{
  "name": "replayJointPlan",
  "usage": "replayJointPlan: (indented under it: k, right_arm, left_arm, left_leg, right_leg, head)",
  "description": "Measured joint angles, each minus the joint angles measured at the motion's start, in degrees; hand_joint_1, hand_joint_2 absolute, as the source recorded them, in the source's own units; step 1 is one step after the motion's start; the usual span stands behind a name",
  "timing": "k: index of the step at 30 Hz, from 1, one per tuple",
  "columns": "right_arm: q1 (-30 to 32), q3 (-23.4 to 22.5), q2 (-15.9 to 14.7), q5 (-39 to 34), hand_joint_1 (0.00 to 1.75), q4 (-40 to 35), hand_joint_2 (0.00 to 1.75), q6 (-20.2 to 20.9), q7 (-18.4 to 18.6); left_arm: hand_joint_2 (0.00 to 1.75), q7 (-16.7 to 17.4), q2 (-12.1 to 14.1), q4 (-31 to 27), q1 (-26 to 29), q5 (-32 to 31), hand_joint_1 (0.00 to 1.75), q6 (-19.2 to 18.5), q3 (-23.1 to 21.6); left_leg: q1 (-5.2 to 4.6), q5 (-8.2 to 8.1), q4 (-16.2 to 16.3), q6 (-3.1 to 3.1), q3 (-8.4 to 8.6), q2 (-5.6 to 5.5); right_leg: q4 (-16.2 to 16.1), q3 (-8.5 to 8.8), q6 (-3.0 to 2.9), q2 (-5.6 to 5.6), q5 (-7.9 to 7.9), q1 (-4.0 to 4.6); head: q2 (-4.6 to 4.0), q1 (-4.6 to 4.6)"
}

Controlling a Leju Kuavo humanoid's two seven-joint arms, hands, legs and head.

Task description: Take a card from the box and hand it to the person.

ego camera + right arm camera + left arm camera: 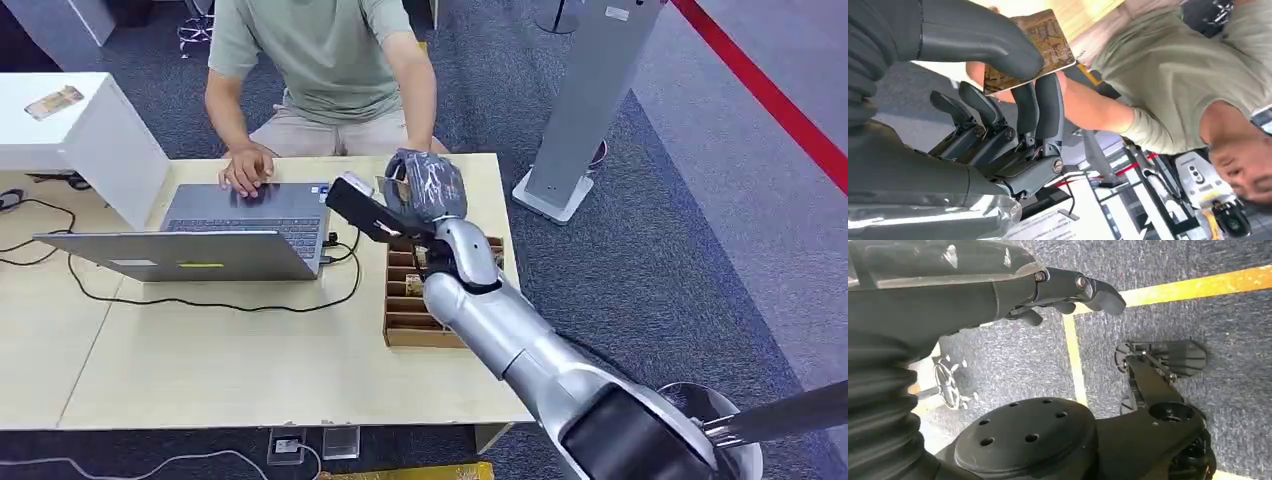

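- Right hand [425, 190] is raised over the far edge of the table [200, 370], above the box and close in front of the person; its silver arm reaches in from the robot's right side.
- Seen from the right wrist, the hand [998, 100] pinches a card [1040, 45]: the thick grey thumb presses on one face and the dark fingers [1048, 105] back the other.
- The card is brown and patterned. One end sticks out past the fingertips, so its long axis points away from the palm, toward the person's forearm [1093, 107].
- From the head view, a sliver of the card [383, 186] shows at the hand's edge; how it is tilted is hard to tell from there.
- The box [410, 300], a flat brown tray with dividers, sits on the table just below and behind the hand, partly hidden by the arm.
- The person [320, 60] sits directly across the table. One of their hands [247, 168] rests on a laptop [240, 225], to the left of the raised card, and the other is reaching for it.
- My judgement: the card is out of the box, and the handover now depends on the right hand letting go of it.
- Left hand [1073, 290] hangs by the robot's side over carpet, fingers loosely curled in and holding nothing, far from the card.
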Motion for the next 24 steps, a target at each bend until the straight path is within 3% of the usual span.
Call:
replayJointPlan:
  k: [7, 8, 24]
  right_arm:
    - [-2.55, 0.79, 1.91, 0.79, 1.66, 6.53, 1.75, 0.00, -0.09]
    - [-2.58, 0.88, 2.11, 0.79, 0.00, 7.03, 1.75, 0.00, -0.17]
    - [-2.63, 0.74, 2.96, -1.40, 0.00, 11.76, 1.75, -2.87, -2.89]
  left_arm:
    - [1.75, 0.39, -0.02, 0.00, 0.01, 0.48, 0.00, 0.35, -0.07]
    - [1.75, 0.40, -0.02, 0.00, 0.01, 0.52, 0.00, 0.37, -0.09]
    - [1.75, -0.76, 0.00, 0.00, 0.05, 1.31, 0.00, -0.57, -0.59]
  left_leg:
    - [0.00, 0.00, 0.00, 0.00, 0.02, 0.00]
    - [0.00, 0.00, 0.01, 0.00, 0.02, 0.00]
    - [0.00, 0.00, 0.01, 0.00, 0.03, 0.01]
  right_leg:
    - [0.00, 0.00, 0.00, 0.02, 0.00, 0.00]
    - [0.00, 0.00, 0.00, 0.01, 0.00, 0.00]
    - [-0.01, -0.01, 0.00, 0.02, 0.00, 0.00]
  head:
    - [0.00, 0.00]
    - [0.00, -0.04]
    - [0.00, -0.02]
